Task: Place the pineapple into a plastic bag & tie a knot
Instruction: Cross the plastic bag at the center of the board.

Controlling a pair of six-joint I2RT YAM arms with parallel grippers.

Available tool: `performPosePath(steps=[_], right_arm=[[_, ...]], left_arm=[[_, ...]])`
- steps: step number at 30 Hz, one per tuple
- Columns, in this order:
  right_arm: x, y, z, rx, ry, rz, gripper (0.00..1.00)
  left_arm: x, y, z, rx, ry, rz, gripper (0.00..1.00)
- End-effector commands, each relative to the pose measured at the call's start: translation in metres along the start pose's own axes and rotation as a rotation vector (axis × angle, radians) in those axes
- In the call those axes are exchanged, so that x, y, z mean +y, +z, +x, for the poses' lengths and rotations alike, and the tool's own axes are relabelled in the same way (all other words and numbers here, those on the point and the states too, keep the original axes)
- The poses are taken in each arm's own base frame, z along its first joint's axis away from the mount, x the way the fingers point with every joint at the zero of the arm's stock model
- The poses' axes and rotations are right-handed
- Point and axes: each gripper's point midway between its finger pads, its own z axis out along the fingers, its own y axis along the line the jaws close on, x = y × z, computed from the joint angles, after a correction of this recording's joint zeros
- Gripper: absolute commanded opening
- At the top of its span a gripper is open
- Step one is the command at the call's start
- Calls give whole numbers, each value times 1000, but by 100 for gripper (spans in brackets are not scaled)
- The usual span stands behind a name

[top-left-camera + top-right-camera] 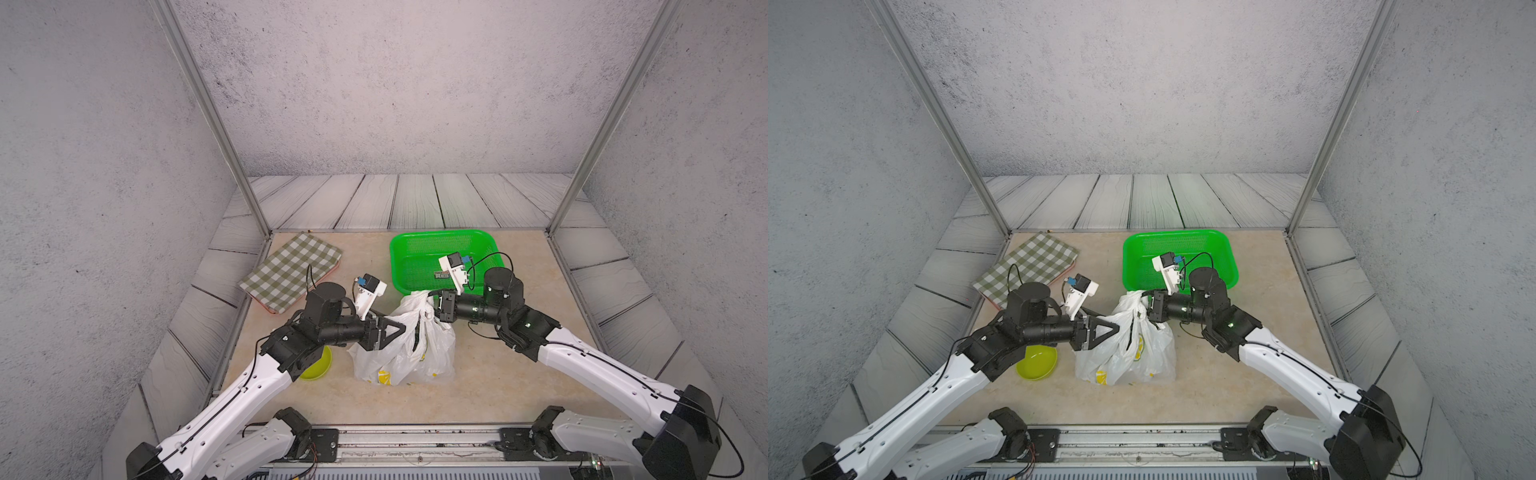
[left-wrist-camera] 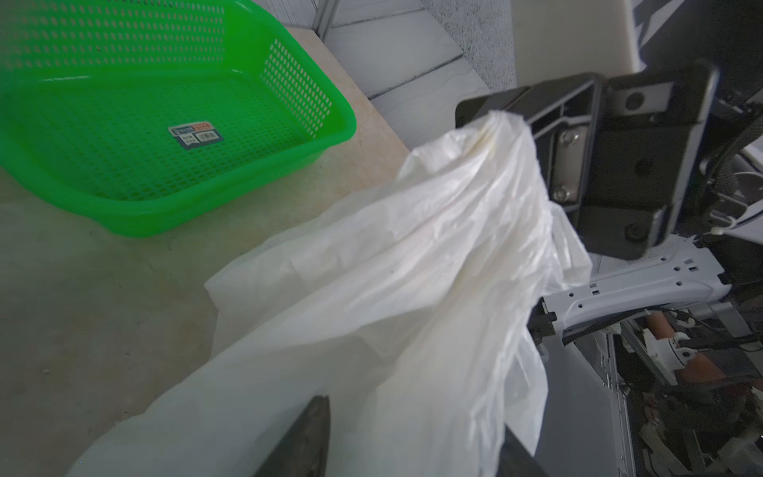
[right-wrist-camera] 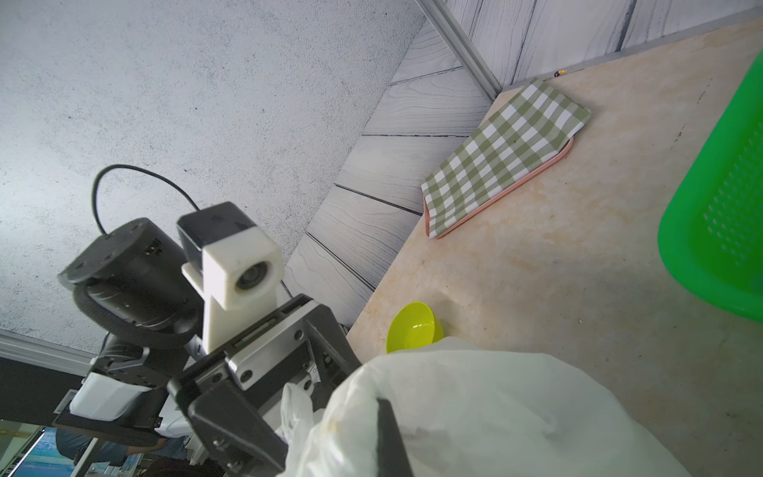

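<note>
While right pincer (image 1: 432,309) clamps plastic bag (image 1: 399,361) handle, left pincer (image 1: 397,323) parted: knotting stage, likely; next, regrasp free handle.

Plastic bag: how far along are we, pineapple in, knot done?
Done, probably: the plastic bag stands bulging on the table, though the pineapple itself isn't discernible. In hand: right gripper is shut on the bag's bunched top; left gripper is open beside it. Remaining: no tied knot shows, so the tying is yet to do.

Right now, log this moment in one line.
left claw: open; right claw: shut on thin white lemon-print plastic bag
</note>
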Motion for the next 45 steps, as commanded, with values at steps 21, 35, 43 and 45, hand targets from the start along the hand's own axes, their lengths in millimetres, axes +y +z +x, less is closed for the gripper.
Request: performPosePath(steps=[21, 35, 43, 45], right_arm=[[6, -18, 6, 53, -95, 64, 0], [-29, -40, 11, 105, -164, 331, 2], [-26, -42, 6, 85, -170, 334, 0], [-22, -39, 2, 64, -160, 309, 0]], left_arm=[[-14, 31, -15, 60, 130, 115, 0], [-12, 14, -26, 20, 111, 63, 0], [-22, 16, -34, 14, 88, 122, 0], [-24, 18, -32, 26, 80, 145, 0]])
